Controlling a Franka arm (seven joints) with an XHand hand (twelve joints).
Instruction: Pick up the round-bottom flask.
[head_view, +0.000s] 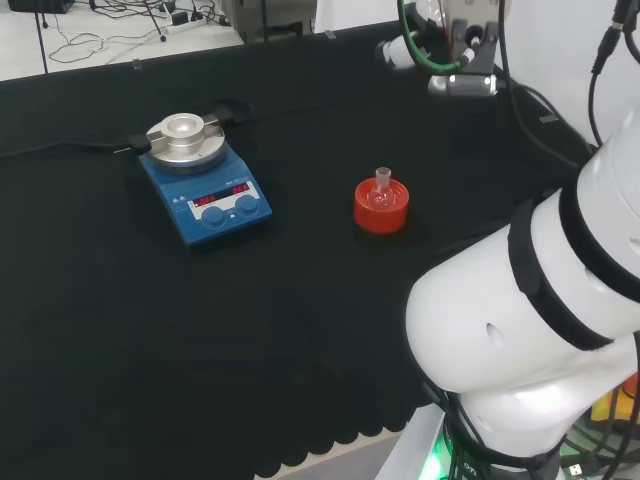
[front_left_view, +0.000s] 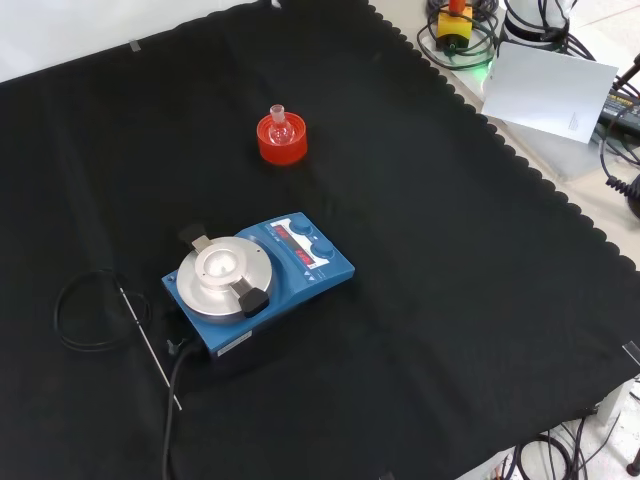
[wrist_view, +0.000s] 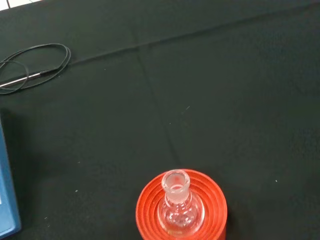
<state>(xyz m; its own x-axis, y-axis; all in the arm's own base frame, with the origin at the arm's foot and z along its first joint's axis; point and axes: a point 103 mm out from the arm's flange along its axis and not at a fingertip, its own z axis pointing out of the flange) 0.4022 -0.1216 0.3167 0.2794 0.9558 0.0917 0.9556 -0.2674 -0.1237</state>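
Clear glass, small and round-bellied with a short neck, the round-bottom flask (head_view: 381, 189) sat upright in a red ribbed ring stand (head_view: 381, 208) on the black cloth (head_view: 300, 330) of the bench. Nothing touched it. In the front view the stand stood toward the far edge of the cloth, well away from every corner. The wrist view looked down on the flask's open mouth from above, with bare cloth all round the stand.

By these pictures the task was at its start, as I judged it: the flask was not yet gripped, not yet lifted, and rested fully in its stand. The reach, the closing round the neck or bulb, and the lift all remained to be done.

How far the hand was opened could not be told, nor whether it held anything. The flask itself was plainly free.

A blue hotplate stirrer with a round silver top (front_left_view: 250, 280) stood nearer the middle of the cloth in the front view, well apart from the stand. A thin metal probe on a coiled black cable (front_left_view: 95, 310) lay beside the stirrer, toward the cloth's left edge in that view. Neither stood close to the flask.
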